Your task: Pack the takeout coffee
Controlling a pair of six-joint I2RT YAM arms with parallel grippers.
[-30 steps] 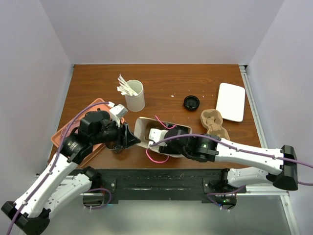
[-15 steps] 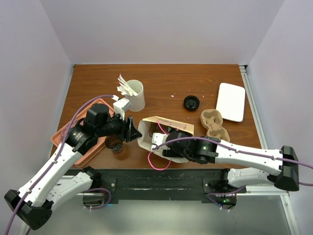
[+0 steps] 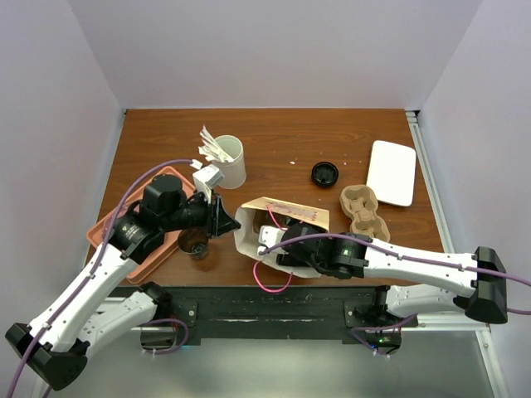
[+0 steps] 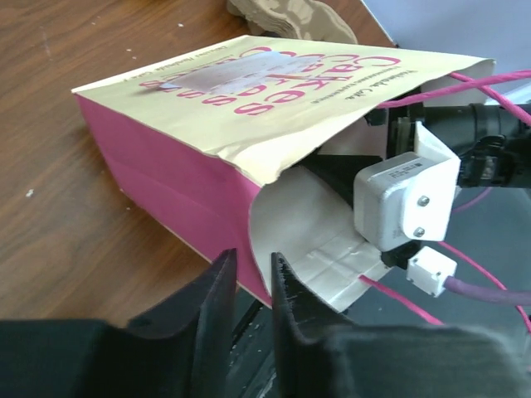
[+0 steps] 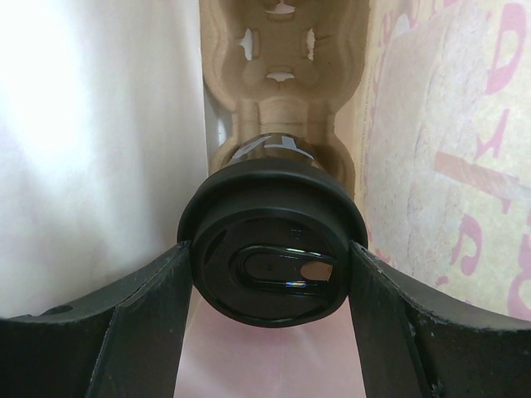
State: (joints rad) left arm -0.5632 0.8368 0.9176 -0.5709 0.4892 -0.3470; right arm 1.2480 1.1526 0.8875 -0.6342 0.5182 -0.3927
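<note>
At the mouth of the paper bag (image 4: 166,174), the left gripper (image 4: 251,265) has its jaws nearly pressed together; whether they pinch the paper lip I cannot tell. Inside the bag, the takeout coffee (image 5: 274,199) sits in a pulp carrier (image 5: 282,50), with the right gripper (image 5: 270,253) pinching its lid. Packing looks nearly done: release and withdrawal remain

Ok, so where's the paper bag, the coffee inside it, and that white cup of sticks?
paper bag (image 4: 274,91), left wrist view, on its cream lettered top face.
takeout coffee (image 5: 270,253), right wrist view, centre of its black lid.
white cup (image 3: 231,170), top external view, on its side wall.
</note>
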